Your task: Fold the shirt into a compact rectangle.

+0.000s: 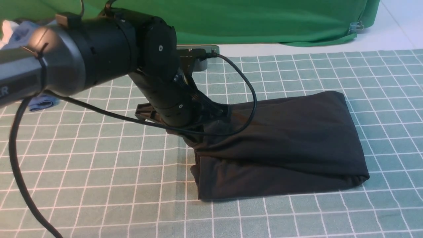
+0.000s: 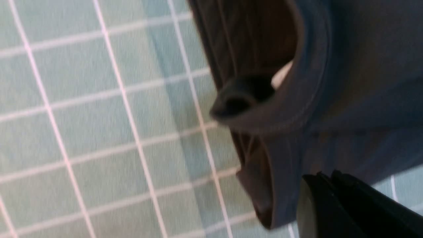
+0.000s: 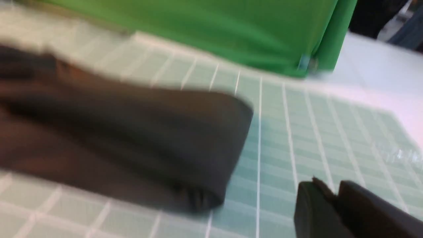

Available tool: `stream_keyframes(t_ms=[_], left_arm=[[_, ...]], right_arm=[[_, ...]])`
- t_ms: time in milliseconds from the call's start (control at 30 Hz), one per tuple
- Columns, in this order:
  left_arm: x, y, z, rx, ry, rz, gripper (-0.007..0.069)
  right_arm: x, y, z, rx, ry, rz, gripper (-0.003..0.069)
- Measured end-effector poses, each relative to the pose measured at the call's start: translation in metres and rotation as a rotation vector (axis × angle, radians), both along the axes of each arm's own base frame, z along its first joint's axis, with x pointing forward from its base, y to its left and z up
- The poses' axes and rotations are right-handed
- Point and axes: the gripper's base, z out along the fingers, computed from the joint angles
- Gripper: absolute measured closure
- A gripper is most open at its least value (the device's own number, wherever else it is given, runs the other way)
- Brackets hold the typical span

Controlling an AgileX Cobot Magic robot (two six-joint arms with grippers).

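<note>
Left gripper (image 1: 185, 134) clamped on folded shirt (image 1: 284, 142) left edge; right gripper (image 3: 333, 205) beside shirt, apparently nearly closed, empty.

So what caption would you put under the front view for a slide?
Left arm reaching down to the near-folded black shirt on a checked cloth, green backdrop behind.

Matt black knit shirt (image 1: 290, 138), checked cloth cover (image 1: 99, 165)
</note>
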Motion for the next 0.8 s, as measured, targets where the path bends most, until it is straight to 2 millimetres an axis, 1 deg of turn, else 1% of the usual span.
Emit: stream_keyframes(t_ms=[67, 200, 233, 267, 300, 333, 367, 433, 533, 600, 700, 800], left_arm=[[-0.002, 0.001, 0.003, 0.0, 0.007, -0.001, 0.0608], [-0.012, 0.007, 0.026, -0.027, -0.031, -0.003, 0.0608], [-0.012, 0.007, 0.026, -0.027, -0.03, -0.003, 0.0608], [-0.017, 0.01, 0.039, -0.043, -0.055, -0.004, 0.0608], [-0.018, 0.01, 0.04, -0.044, -0.058, -0.004, 0.0608], [-0.022, 0.013, 0.048, -0.052, -0.07, -0.005, 0.0608], [-0.03, 0.017, 0.058, -0.055, -0.075, -0.008, 0.0608], [-0.042, 0.025, 0.073, -0.053, -0.072, -0.014, 0.0608], [-0.063, 0.038, 0.09, -0.039, -0.047, -0.025, 0.0608], [-0.078, 0.047, 0.102, -0.054, -0.073, -0.026, 0.0608], [-0.104, 0.065, 0.111, -0.059, -0.114, -0.029, 0.0608], [-0.126, 0.08, 0.112, -0.067, -0.146, -0.028, 0.0608]], right_arm=[[0.0, 0.0, -0.002, -0.007, 0.0, 0.0, 0.0531], [0.001, 0.0, 0.001, -0.023, -0.038, 0.006, 0.0522], [0.001, 0.0, 0.001, -0.023, -0.04, 0.006, 0.0522], [0.001, 0.0, 0.002, -0.027, -0.046, 0.006, 0.0519], [0.001, 0.0, 0.002, -0.029, -0.046, 0.006, 0.0518], [0.001, 0.0, 0.002, -0.029, -0.046, 0.006, 0.0516], [0.001, 0.0, 0.002, -0.031, -0.046, 0.006, 0.0515], [0.001, 0.0, 0.002, -0.031, -0.048, 0.006, 0.0515], [0.001, 0.0, 0.002, -0.031, -0.048, 0.006, 0.0509], [0.001, 0.0, 0.002, -0.031, -0.048, 0.006, 0.0503], [0.001, 0.0, 0.002, -0.031, -0.048, 0.006, 0.0493], [0.001, 0.0, 0.002, -0.031, -0.047, 0.006, 0.0485]])
